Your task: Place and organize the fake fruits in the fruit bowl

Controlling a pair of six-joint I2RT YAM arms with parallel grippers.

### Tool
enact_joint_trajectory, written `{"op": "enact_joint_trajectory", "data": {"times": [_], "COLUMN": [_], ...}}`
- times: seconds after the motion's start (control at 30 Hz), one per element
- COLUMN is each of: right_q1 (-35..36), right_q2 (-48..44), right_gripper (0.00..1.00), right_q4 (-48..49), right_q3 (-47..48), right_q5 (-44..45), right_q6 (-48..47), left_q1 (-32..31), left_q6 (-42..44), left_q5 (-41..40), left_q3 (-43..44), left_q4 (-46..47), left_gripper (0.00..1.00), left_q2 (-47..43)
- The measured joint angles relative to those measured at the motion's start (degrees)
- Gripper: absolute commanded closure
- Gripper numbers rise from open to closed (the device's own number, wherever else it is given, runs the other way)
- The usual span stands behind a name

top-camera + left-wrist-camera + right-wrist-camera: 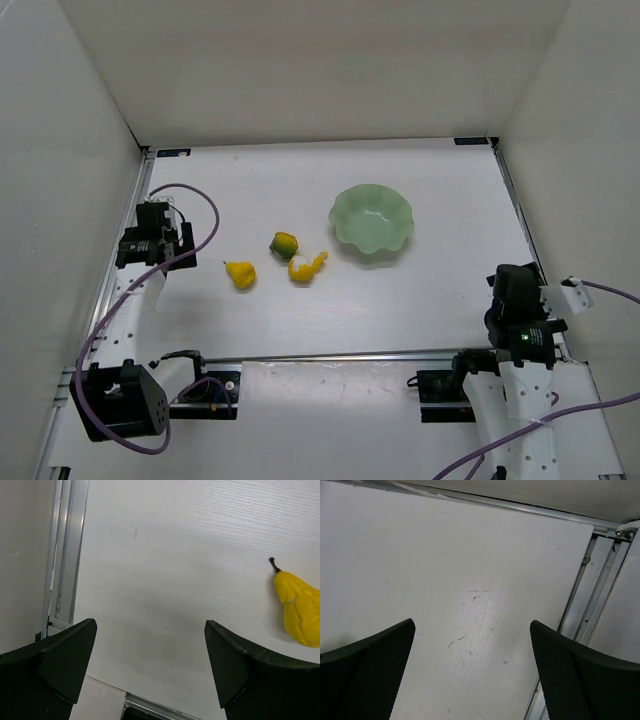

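Observation:
Three fake fruits lie on the white table left of the pale mint-green fruit bowl (372,219), which has a wavy rim and holds nothing. The yellow pear (240,273) lies furthest left and also shows as the yellow pear (299,609) at the right edge of the left wrist view. The green-and-orange round fruit (284,243) and the yellow-and-white banana (306,268) lie close together between pear and bowl. My left gripper (150,652) is open over bare table, left of the pear. My right gripper (472,657) is open near the table's right side, over bare table.
White walls enclose the table on three sides. Aluminium rails run along the left edge (64,555) and the right edge (592,605). A metal bar (340,355) crosses the near side by the arm bases. A purple cable (190,215) loops by the left arm.

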Motion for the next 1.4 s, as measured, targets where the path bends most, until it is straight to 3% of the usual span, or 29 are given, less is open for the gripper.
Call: {"op": "enact_joint_trajectory", "data": {"times": [0.17, 0.37, 0.6, 0.8, 0.97, 1.33, 1.4], "right_q1": [0.0, 0.0, 0.0, 0.0, 0.0, 0.0, 0.0], "right_q2": [3.4, 13.2, 18.6, 14.8, 13.0, 19.6, 19.6], "right_gripper": [0.00, 0.00, 0.00, 0.00, 0.00, 0.00, 0.00], "right_q4": [0.7, 2.6, 3.0, 2.9, 2.9, 2.9, 2.9], "right_q3": [0.2, 1.6, 3.9, 4.0, 4.0, 4.0, 4.0], "right_q5": [-1.9, -7.2, -8.9, -8.2, -7.4, -8.0, -8.1], "right_q6": [-3.2, -6.5, -7.1, -8.4, -8.8, -8.8, -8.8], "left_q1": [-3.6, -25.2, -39.5, -39.1, -38.1, -31.4, -31.3], "left_q6": [6.5, 18.6, 32.4, 36.0, 36.9, 37.5, 37.2], "left_q5": [6.2, 6.5, 5.0, 6.3, 8.0, 9.2, 9.8], "left_q3": [0.0, 3.4, 8.3, 13.5, 13.9, 13.2, 13.2], "left_q4": [0.0, 0.0, 0.4, -3.5, -7.1, -7.2, -7.0], "left_gripper": [0.00, 0.00, 0.00, 0.00, 0.00, 0.00, 0.10], "left_q2": [0.0, 7.7, 20.8, 31.5, 32.9, 39.0, 39.0]}}
